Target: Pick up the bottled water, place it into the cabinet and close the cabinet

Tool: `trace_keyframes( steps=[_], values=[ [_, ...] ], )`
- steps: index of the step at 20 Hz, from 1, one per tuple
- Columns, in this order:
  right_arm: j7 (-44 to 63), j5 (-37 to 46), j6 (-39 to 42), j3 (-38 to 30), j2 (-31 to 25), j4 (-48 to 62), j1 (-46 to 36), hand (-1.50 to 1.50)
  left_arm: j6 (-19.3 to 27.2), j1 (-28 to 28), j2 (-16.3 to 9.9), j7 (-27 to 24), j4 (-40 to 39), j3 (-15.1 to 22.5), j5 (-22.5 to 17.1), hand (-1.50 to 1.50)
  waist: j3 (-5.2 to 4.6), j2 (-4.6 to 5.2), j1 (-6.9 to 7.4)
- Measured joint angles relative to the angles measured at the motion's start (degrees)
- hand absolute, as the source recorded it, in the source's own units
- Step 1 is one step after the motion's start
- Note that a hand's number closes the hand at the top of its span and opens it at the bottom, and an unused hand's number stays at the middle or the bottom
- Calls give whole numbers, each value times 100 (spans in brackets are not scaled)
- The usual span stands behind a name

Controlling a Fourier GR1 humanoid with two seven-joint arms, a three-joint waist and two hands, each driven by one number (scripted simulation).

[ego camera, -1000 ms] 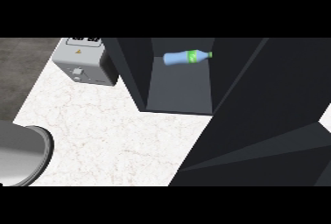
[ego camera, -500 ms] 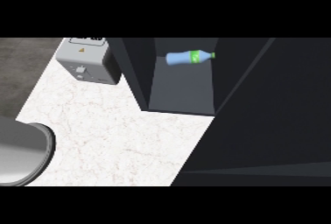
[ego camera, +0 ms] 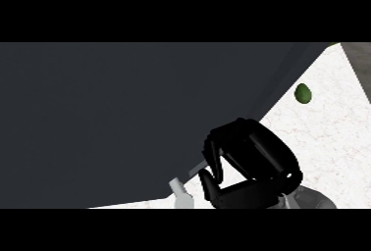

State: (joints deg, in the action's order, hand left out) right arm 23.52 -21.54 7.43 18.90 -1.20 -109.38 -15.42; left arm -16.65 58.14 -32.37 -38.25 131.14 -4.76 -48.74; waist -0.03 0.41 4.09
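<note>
Item: cabinet, a broad dark panel filling most of the head view, its lower edge running just above a strip of pale counter; taken to be the door face or side, though which cannot be told. Item: right hand, black, set against the cabinet's lower right edge, fingers curled inward; nothing shows between them, and whether they hook a handle or merely press the panel cannot be told. A small pale bar sits just left of the hand at the cabinet's lower edge, possibly a handle. Item: bottled water, not visible anywhere; judged to lie behind the dark panel inside the cabinet, so its long axis cannot be stated. Item: small green object on the counter, beyond the cabinet's right edge, well apart from the hand. Left hand: out of view. Judgement: the closing step is in hand; the panel lies left of and above the right hand, the only one near it.
</note>
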Motion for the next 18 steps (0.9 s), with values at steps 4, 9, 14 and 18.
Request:
trace_keyframes(
  steps=[4,9,14,18],
  values=[
    [149,-358,-4,-548,53,934,-1085,150,-317,306,15,14,15,-431,-324,-150,3,-15,-72],
    [-24,-565,371,-1073,26,2211,-2125,150,-676,502,172,40,-69,-751,-475,-150,11,-21,-144],
    [-241,-618,799,-1191,0,2908,-2522,150,-1034,728,341,173,-126,-1054,-632,-150,54,-95,-224],
    [-438,-628,923,-1155,-4,3262,-2710,150,-1145,672,378,363,-189,-1186,-728,-150,94,-151,-286]
  ],
)
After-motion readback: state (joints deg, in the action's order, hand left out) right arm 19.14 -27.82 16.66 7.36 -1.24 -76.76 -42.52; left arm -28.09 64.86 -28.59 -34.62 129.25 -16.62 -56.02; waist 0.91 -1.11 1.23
